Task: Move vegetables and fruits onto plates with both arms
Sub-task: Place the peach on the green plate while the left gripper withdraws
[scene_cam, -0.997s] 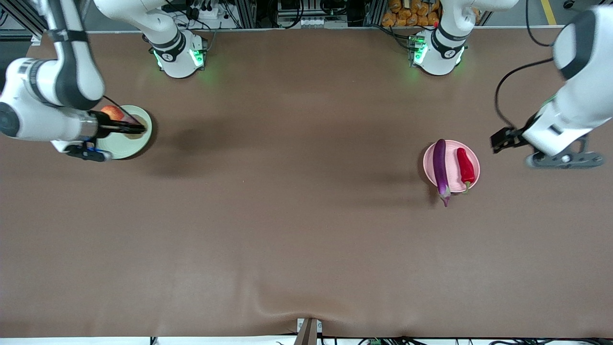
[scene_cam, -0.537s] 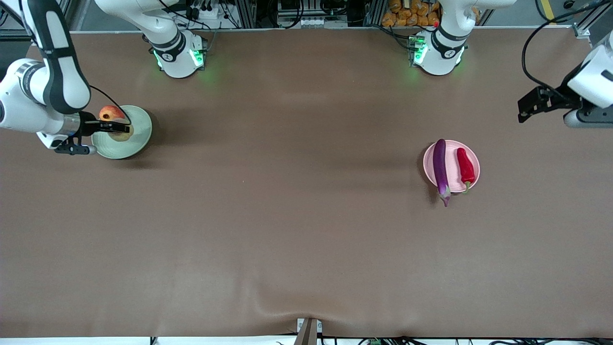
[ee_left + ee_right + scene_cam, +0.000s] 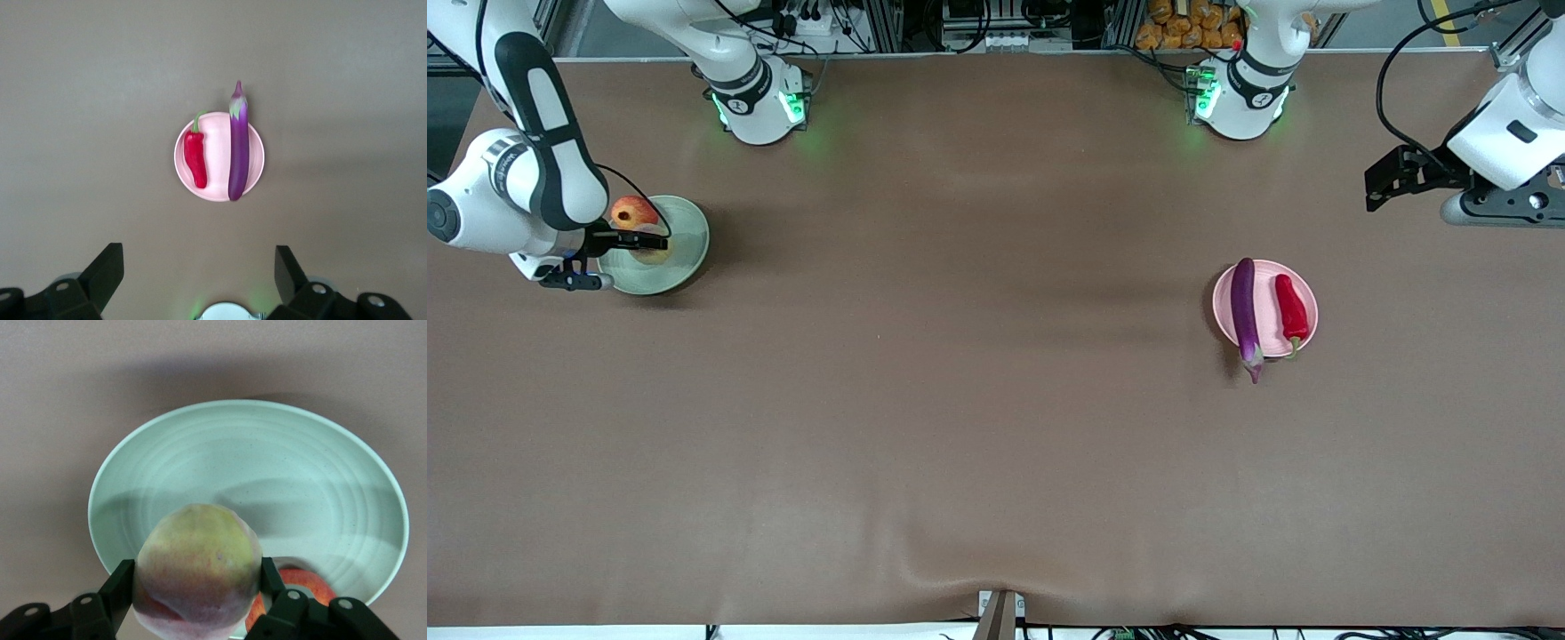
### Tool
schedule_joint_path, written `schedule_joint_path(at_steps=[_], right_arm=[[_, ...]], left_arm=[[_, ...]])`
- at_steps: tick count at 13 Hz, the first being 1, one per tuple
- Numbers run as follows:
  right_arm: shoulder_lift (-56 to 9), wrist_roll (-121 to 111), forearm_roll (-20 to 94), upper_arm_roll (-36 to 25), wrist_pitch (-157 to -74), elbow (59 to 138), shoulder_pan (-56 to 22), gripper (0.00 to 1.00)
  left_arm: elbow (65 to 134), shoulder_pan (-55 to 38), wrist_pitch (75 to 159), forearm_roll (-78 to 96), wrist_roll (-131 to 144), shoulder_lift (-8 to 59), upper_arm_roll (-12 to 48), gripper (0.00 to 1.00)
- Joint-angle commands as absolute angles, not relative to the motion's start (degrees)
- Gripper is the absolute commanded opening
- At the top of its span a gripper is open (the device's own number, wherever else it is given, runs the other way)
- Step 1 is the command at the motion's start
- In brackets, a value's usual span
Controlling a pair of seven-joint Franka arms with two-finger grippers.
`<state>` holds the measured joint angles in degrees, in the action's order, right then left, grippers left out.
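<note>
Table [image 3: 996,427] under brown cloth is filling the front view, with both arm bases standing along its edge at twelve o'clock. The right arm [image 3: 534,178] is reaching in at nine o'clock and the left arm [image 3: 1507,133] is hanging high at about two o'clock.

The pale green plate [image 3: 687,233] is sitting at the right arm's end, at about ten o'clock. The pale pink plate [image 3: 1305,293] is lying toward the left arm's end, at about three o'clock.

The right gripper [image 3: 647,241] is hovering over the green plate, its jaws clamping the peach [image 3: 197,570] from both sides; the fruit is sitting between the fingers above the plate's surface. The left gripper [image 3: 200,270] is hanging over bare cloth near the pink plate, jaws spread wide and holding nothing.

The purple eggplant [image 3: 1246,313] is lying across the pink plate, its stem end jutting over the rim at six o'clock. The red chili pepper [image 3: 1290,308] is resting just beside it on the same plate. The red apple [image 3: 632,212] is sitting on the green plate near its rim, close to the held peach.
</note>
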<state>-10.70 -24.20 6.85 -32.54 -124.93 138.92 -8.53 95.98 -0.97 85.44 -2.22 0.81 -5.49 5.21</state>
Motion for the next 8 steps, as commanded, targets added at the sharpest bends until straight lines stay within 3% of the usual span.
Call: schedule_joint_path(at_steps=[1, 5, 8], right_arm=[[-10.81, -26.37, 8.44, -32.26, -125.69, 138.96, -8.17, 1.00], [-10.20, -26.28, 8.44, -32.26, -110.09, 128.09, -10.37, 1.00], [-10.02, -24.79, 11.06, -32.26, -91.64, 115.18, -13.61, 1.00]], left_arm=[[93.96, 0.61, 82.44, -1.14, 0.88, -6.07, 6.59, 1.00], [91.42, 1.76, 82.97, 1.49, 3.95, -2.65, 7.03, 1.00], [89.30, 2.20, 83.06, 1.32, 4.13, -0.44, 7.03, 1.00]])
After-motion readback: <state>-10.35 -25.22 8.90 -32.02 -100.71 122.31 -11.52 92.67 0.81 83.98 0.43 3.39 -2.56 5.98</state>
